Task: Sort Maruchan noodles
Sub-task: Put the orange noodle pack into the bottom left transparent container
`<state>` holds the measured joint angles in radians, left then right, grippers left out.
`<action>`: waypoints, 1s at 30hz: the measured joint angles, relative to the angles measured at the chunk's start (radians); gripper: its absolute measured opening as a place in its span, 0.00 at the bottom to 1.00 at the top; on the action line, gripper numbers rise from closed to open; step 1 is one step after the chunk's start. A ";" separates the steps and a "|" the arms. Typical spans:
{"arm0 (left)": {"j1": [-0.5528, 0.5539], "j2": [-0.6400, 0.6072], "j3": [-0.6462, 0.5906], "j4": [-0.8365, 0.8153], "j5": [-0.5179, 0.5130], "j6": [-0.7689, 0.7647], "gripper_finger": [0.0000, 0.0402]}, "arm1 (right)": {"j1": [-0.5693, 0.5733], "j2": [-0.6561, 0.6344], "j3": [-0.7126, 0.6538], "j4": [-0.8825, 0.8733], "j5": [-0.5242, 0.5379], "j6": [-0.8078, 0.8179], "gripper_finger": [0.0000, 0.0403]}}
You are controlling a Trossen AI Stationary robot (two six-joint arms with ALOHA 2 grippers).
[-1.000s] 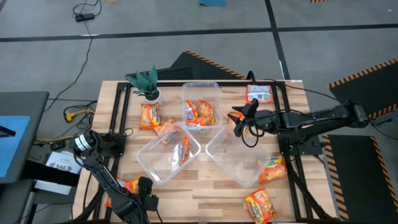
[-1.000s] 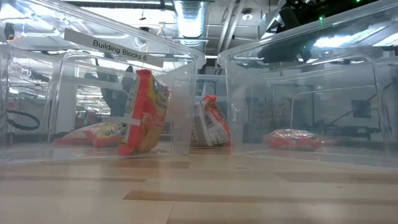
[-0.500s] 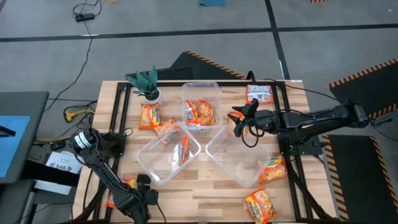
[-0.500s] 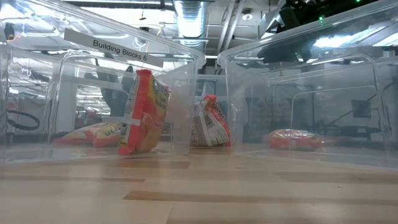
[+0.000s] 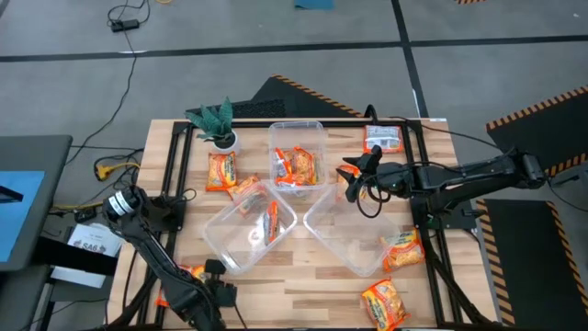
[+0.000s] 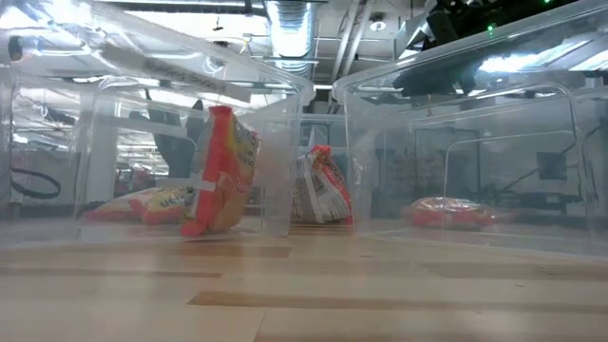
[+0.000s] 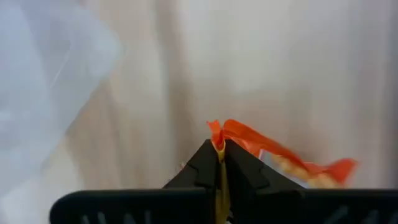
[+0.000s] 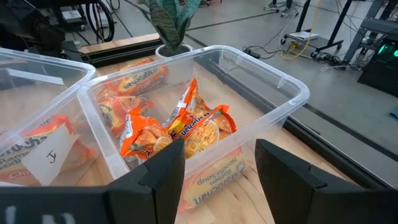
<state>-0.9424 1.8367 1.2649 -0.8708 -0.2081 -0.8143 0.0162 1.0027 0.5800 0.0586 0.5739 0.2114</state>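
Left claw [image 5: 213, 292] was at the near left edge of the surface [image 5: 312, 276], fingers clamped together on the crimped edge of an orange packet [image 7: 273, 152], as the left wrist view showed; from above the grip itself was hidden by the arm.

Remaining Maruchan noodles [image 5: 296, 165] were spread out: several in the far clear tub [image 5: 318, 129], one upright in the left tub [image 5: 220, 241], loose ones beside the plant [image 5: 217, 121], at the far right corner and along the near right edge.

Judgement: packets were light, crinkly and slippery with brittle contents; the sealed end seam was taken as the safest hold.

Right claw [image 8: 217, 165] hovered to the right of the far tub, fingers apart, holding nothing.

Only the low view showed the upright packet [image 6: 220, 171] leaning on its tub wall.
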 joint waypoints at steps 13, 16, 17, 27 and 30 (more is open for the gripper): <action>0.002 -0.224 0.294 -0.126 -0.170 0.066 0.00 | 0.000 0.000 0.000 -0.001 0.000 0.000 0.54; 0.001 -0.263 0.378 -0.184 -0.267 0.144 0.00 | 0.000 0.000 0.000 -0.001 0.000 0.000 0.54; 0.001 -0.276 0.405 -0.201 -0.306 0.189 0.00 | 0.000 0.000 0.000 -0.001 0.000 0.000 0.54; 0.088 -0.393 0.435 -0.261 -0.567 0.540 0.00 | 0.000 0.000 0.000 -0.003 0.000 -0.001 0.54; 0.146 -0.407 0.368 -0.275 -0.564 0.533 0.00 | 0.000 0.000 0.000 -0.007 0.000 -0.001 0.54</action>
<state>-0.7959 1.4295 1.6325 -1.1453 -0.7724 -0.2813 0.0162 1.0027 0.5800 0.0513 0.5736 0.2104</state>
